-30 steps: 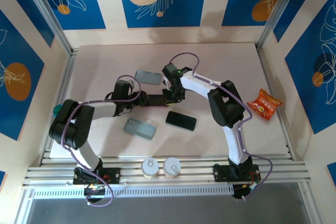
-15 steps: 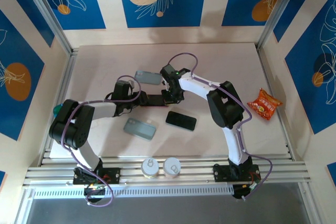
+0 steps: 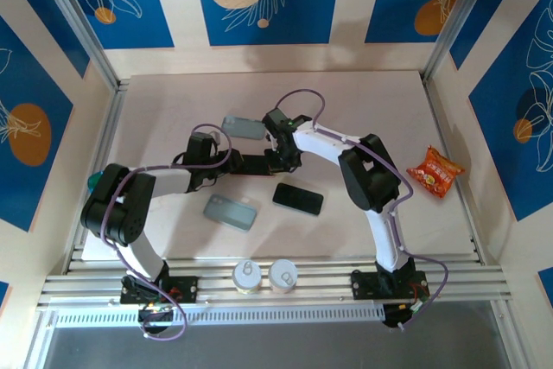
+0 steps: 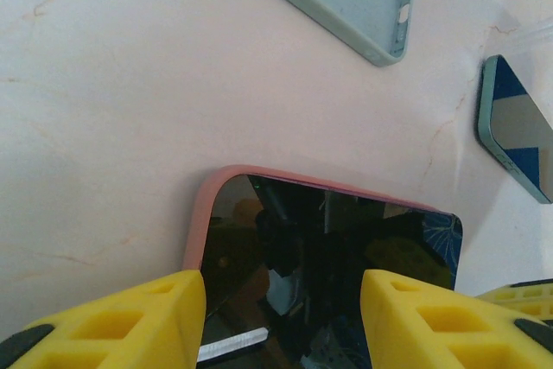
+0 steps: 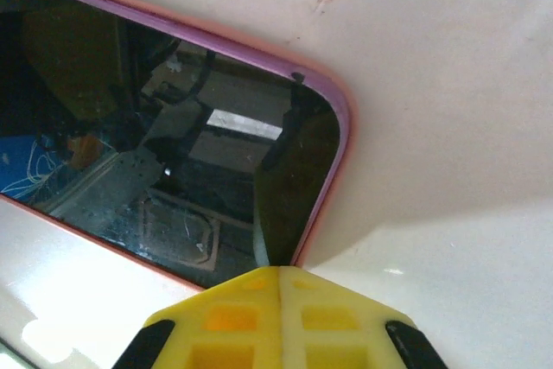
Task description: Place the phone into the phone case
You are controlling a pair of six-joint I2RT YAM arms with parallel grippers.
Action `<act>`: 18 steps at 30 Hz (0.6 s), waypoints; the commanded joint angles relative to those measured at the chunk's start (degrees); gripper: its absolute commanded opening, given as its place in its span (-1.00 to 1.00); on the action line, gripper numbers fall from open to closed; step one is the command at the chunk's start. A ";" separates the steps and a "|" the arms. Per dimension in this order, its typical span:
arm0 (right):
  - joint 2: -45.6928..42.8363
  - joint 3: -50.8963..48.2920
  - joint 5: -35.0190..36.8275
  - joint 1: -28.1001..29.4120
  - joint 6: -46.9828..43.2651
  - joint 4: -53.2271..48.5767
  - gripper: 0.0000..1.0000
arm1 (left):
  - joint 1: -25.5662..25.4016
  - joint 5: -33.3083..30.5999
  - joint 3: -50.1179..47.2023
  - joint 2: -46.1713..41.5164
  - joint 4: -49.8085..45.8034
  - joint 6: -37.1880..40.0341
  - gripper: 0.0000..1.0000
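Over the last second the right arm's wrist had edged slightly left and farther back, while the left arm had held its place. On the left, the left gripper (image 3: 244, 162) reached toward the middle of the table, its yellow fingers (image 4: 130, 321) half open above the pink case (image 4: 196, 226). The phone (image 4: 337, 257) sat inside that case, dark screen up, flat on the table near the centre. A grey-green case (image 3: 231, 212) lay on the near side of the pink case, and a second grey-green case (image 3: 244, 128) lay on the far side. Just right of the pink case, the right gripper (image 3: 281, 159) pointed down with its jaws closed, its tips (image 5: 242, 300) pressed together at the rim of the pink case's corner — whether they touched it could not be told. A black phone (image 3: 298, 199) lay nearer than that gripper, apart from it. Well to the right, an orange snack packet (image 3: 435, 170) lay by the table's edge.
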 commanded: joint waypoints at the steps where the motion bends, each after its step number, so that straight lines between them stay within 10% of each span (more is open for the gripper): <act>1: 16.25 -9.41 -6.53 6.27 0.98 2.29 -1.00 | -0.51 1.47 -1.05 1.60 -0.71 0.49 0.02; 18: -5.74 -8.31 -17.66 -3.38 5.07 6.21 -1.00 | -0.48 0.25 1.46 1.01 -3.82 1.86 0.02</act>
